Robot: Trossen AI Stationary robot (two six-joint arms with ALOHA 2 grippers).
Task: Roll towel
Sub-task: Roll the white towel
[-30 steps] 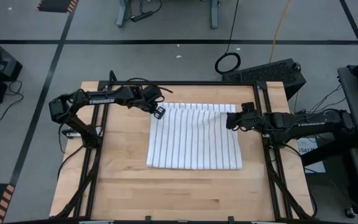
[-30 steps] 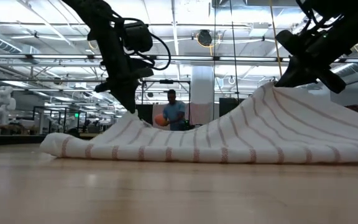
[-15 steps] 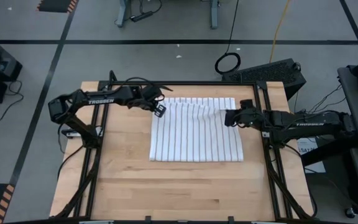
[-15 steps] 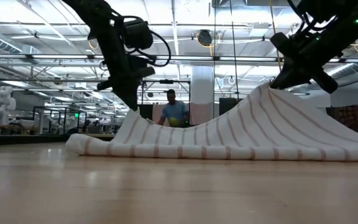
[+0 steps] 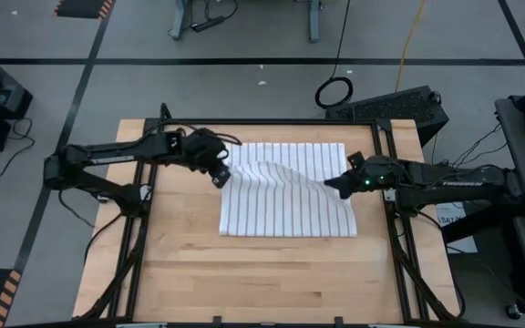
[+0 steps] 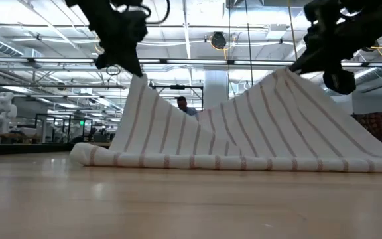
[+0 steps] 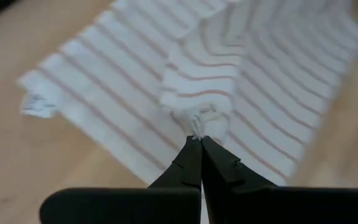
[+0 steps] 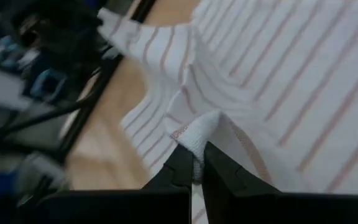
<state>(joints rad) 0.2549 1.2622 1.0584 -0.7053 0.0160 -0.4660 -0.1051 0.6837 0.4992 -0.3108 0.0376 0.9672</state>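
Note:
The white towel (image 5: 285, 205) with narrow dark stripes lies on the wooden table, its near edge (image 6: 231, 161) flat on the wood. Two points of it are pulled up into peaks. My left gripper (image 5: 219, 175) is shut on the left peak (image 6: 138, 83), and my right gripper (image 5: 334, 186) is shut on the right peak (image 6: 287, 73). Between the peaks the cloth sags in a slack valley. A small white tag (image 7: 36, 104) shows at the towel's edge on the table. My left gripper pinches a small bunched tip of the towel (image 7: 197, 119) between its two fingers, at the towel's left side toward the far end. It comes slanting down from the table's left. The cloth hangs below the fingers in a steep tent, its lower part on the table. My right gripper pinches a hemmed corner of the towel (image 8: 201, 127) between its two fingers, at the towel's right side. It reaches in from the table's right, slanting a little downward. The cloth slopes down from the fingers to the table and is drawn fairly taut.
Black frame rails (image 5: 144, 196) run along the table's left and right sides and its far edge. Bare wood (image 5: 272, 278) stretches from the towel to the near edge. In the low view a person (image 6: 181, 104) stands far off in the room behind the table.
The towel first slid a little toward the far edge. My left gripper then rose and went toward the table's near edge, pulling its part of the towel up into a tall peak. My right gripper tipped and kept its peak raised. The near edge stayed down.

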